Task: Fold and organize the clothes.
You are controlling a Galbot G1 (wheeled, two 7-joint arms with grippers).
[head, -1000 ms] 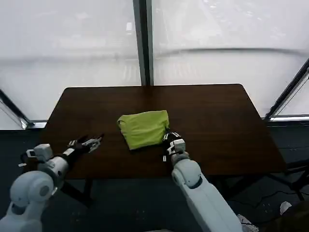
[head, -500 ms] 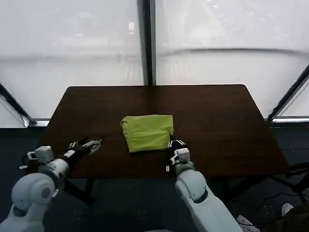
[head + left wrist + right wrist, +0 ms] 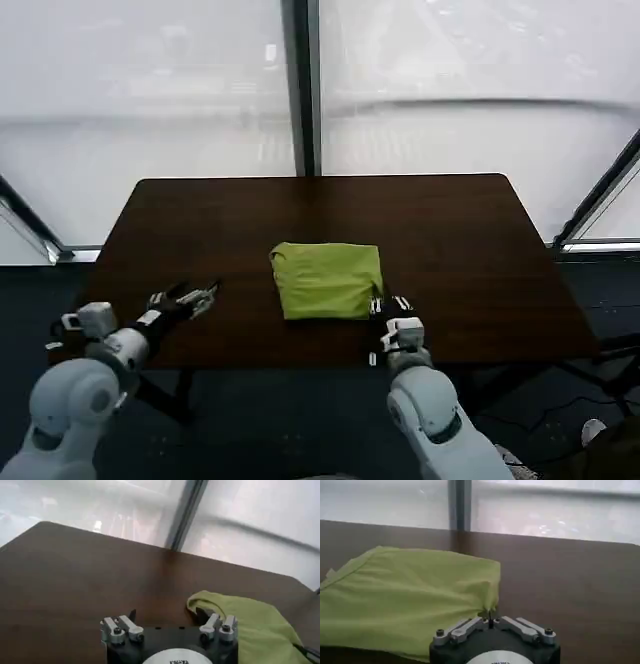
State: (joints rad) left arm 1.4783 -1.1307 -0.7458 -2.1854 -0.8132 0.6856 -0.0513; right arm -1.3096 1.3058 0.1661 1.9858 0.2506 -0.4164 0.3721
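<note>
The right gripper (image 3: 388, 303) sat at the shirt's near right corner, its two fingers closed to a point and pinching the hem of the T-shirt (image 3: 329, 280); in the right wrist view the fabric edge ran straight into that closed tip (image 3: 490, 620). The left gripper (image 3: 194, 295) hovered well left of the shirt, fingers spread apart and holding nothing; its wrist view showed both finger pairs (image 3: 170, 628) wide, with the shirt (image 3: 250, 625) lying beyond them.

One shirt, two grippers, one table (image 3: 460, 230). The shirt was lime-green cotton, soft and matte, folded into a roughly square pad with rounded, slightly puffy edges and a few shallow creases. The table was dark brown wood, smooth, rectangular.

Compared with half a second before, the shirt had slid to the right across the table, and the right gripper had travelled right with it, corner in its grip. The left gripper had barely shifted, staying off the shirt's left side near the table's front edge.
</note>
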